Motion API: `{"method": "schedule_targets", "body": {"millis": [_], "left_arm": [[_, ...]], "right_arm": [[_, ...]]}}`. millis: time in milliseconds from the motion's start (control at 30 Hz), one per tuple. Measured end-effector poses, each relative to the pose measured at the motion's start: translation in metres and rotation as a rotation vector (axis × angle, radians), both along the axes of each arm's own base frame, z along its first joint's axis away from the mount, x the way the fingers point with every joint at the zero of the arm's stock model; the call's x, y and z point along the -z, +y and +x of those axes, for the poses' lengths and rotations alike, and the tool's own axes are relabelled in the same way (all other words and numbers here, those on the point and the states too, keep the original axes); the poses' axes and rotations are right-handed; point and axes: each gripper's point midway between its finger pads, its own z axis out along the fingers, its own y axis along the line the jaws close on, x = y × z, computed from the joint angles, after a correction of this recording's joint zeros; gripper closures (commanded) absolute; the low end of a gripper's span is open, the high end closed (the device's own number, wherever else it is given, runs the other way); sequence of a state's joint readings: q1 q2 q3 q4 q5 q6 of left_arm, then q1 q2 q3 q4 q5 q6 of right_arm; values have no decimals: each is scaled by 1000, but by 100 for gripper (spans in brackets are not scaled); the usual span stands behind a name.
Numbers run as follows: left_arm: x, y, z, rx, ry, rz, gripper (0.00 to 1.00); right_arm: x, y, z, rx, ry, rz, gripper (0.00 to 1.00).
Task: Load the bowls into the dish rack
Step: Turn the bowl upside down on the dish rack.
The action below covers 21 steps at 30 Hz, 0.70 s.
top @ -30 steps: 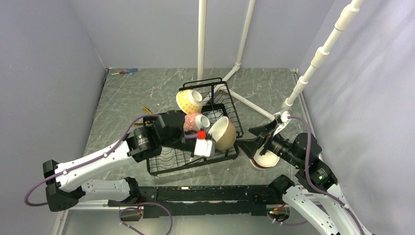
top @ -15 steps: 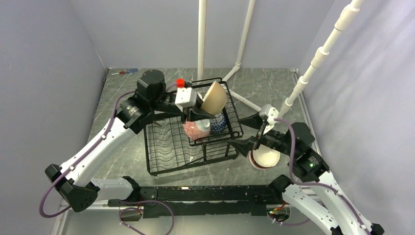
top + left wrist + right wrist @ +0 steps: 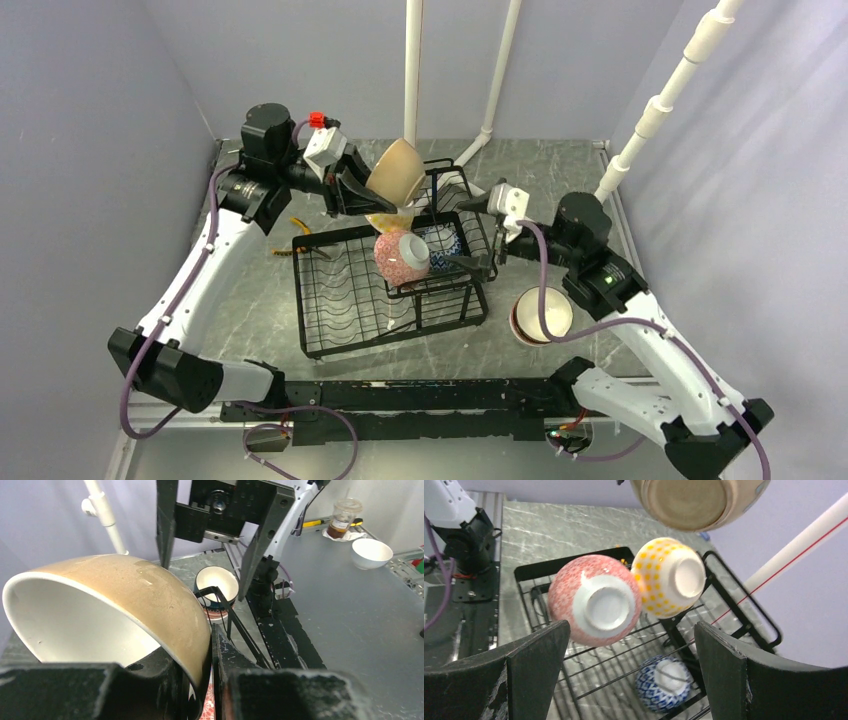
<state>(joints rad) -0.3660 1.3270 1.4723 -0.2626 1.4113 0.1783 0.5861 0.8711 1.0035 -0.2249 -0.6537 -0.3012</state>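
- Left gripper [image 3: 362, 192]: jaws clamped on the rim of a tan bowl [image 3: 398, 172]. In the left wrist view one finger lies inside the white lining and the other against the outer wall.
- The tan bowl is tipped on its side and extends up and outward from the jaws. It is in the air over the far left corner of the dish rack [image 3: 340, 312] and touches nothing else.
- Right gripper [image 3: 631, 627]: fingers spread wide with nothing between them, hovering above the rack's near right side.
- Straight ahead between the right jaws is a pink-red patterned bowl [image 3: 594, 600], nearer the left finger, with its white foot facing the jaws.
- A yellow dotted bowl [image 3: 669, 577] lies touching the pink-red one on the side of the right finger, foot also outward. Both rest on the wires of the raised basket.
- A blue-white bowl [image 3: 663, 682] sits lower in the rack, closer in toward the right finger, upside down.
- The tan bowl's base hangs beyond the right fingertips, well above the others.
- Outside the rack, behind the right jaws and toward that arm's base, a white-lined bowl [image 3: 542, 313] stands upright on the table [image 3: 250, 260].
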Motion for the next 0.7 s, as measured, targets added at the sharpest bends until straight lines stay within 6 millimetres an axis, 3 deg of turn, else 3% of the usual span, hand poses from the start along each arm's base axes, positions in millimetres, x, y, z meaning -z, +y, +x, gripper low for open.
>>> {"method": "schedule_targets", "body": {"millis": [200,367,700], "left_arm": [[0,13,4,32,27,-14,97],[11,15,4,49,72,-5,97],[15,11,-5,78,104,7,97]], "right_arm": [[-16,6,30,-66,-112,-39,1],[-22,1,53,-150,-144,-31,1],[-63,25,52,-376,-269,6,1]]}}
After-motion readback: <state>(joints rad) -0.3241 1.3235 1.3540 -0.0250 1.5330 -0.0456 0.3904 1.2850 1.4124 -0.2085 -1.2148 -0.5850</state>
